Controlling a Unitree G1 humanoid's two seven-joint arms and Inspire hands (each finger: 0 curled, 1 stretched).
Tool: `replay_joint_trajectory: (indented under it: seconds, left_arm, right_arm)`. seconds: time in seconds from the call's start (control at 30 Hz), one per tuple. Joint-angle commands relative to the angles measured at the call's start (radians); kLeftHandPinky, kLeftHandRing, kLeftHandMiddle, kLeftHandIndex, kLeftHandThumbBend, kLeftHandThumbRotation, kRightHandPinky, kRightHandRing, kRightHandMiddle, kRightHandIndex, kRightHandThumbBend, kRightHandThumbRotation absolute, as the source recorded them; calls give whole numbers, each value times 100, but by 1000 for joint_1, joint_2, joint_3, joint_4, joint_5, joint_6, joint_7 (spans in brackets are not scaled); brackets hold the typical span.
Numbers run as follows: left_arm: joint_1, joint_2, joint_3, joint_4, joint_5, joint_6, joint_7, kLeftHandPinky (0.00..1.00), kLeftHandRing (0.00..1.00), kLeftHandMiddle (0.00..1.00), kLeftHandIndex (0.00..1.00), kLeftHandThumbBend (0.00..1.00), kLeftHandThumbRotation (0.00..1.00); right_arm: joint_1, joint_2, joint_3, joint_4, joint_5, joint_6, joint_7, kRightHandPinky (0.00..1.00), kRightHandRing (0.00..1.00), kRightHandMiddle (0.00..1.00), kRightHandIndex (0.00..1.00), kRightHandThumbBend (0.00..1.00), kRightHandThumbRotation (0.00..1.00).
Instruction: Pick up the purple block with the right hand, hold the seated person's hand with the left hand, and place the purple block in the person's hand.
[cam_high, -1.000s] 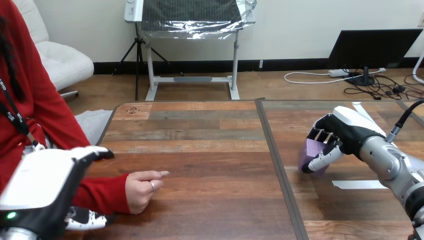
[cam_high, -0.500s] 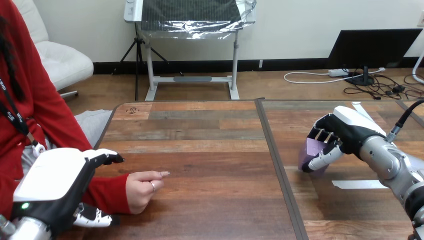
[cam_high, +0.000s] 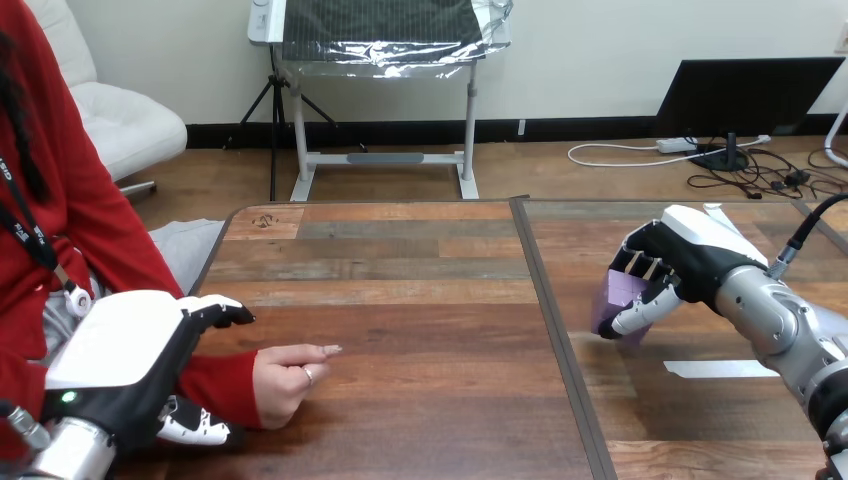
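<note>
Wooden worktop (cam_high: 420, 300), seam down the middle. My right hand (cam_high: 680, 262) has its fingers curled round the purple block (cam_high: 622, 292), right of that seam, apparently for the carry. My left hand (cam_high: 120, 350) brackets the person's red sleeve (cam_high: 215, 385), fingers spread, not closed. The person's hand (cam_high: 285, 378) rests loosely fisted. The block's underside is hidden, so I cannot tell whether it is lifted or resting.

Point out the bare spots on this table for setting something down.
Widest bare patch: the wooden table's middle and far boards, between the person's hand and the dark seam. Also bare: near edge below the white tape strip. Crowded: left, where the left hand is over the red sleeve; right, where the right hand grips the purple block.
</note>
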Motion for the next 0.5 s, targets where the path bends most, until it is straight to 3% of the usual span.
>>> replay_joint_trajectory:
  seconds: [0.0,0.47]
  left_arm:
    - [-89,30,-30,52,13,8,34,70,74,75,74,100,7]
    - [-161,52,-99,146,66,42,56,71,74,76,75,100,7]
  right_arm:
    - [-53,0,-25,-50,24,-23,-28,49,49,52,53,73,0]
    - [-51,-1,-25,-67,34,-43,-31,50,48,51,52,73,0]
